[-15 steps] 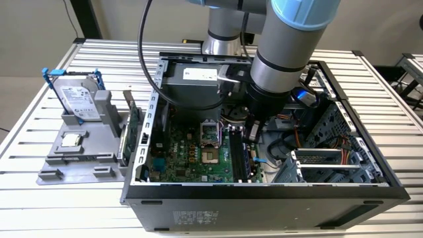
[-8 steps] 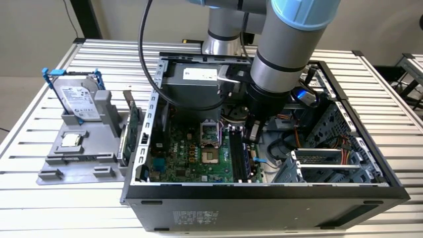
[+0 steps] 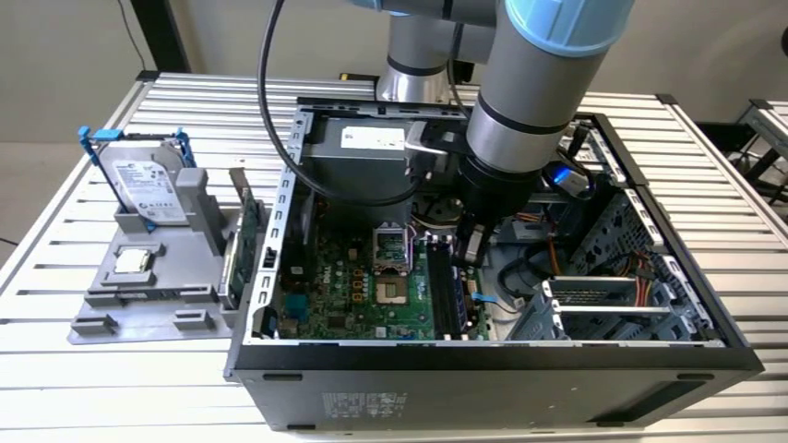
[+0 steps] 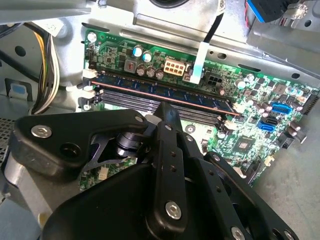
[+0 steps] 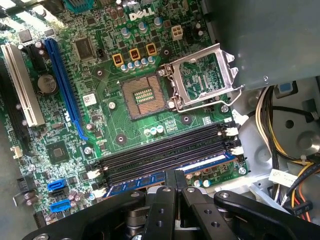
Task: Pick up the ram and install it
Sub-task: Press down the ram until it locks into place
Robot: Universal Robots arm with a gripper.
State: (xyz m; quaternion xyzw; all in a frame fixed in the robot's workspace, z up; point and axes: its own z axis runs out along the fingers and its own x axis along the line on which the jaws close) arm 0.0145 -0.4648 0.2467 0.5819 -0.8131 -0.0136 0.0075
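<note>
Already your ram (image 4: pixel 165 96) stands in the outermost of the motherboard's (image 5: pixel 105 125) black memory slots (image 5: pixel 160 152), lying lengthwise along it, inside the open computer case (image 3: pixel 493 355). Your gripper (image 5: pixel 175 176) sits directly over the stick's middle, fingers drawn together at its top edge; whether they pinch it or merely press down you cannot tell. In the second wrist view the white end latches (image 4: pixel 89 73) look close against the stick, so it seems seated or nearly so. What remains, by my judgement, is confirming the seating and letting go.
</note>
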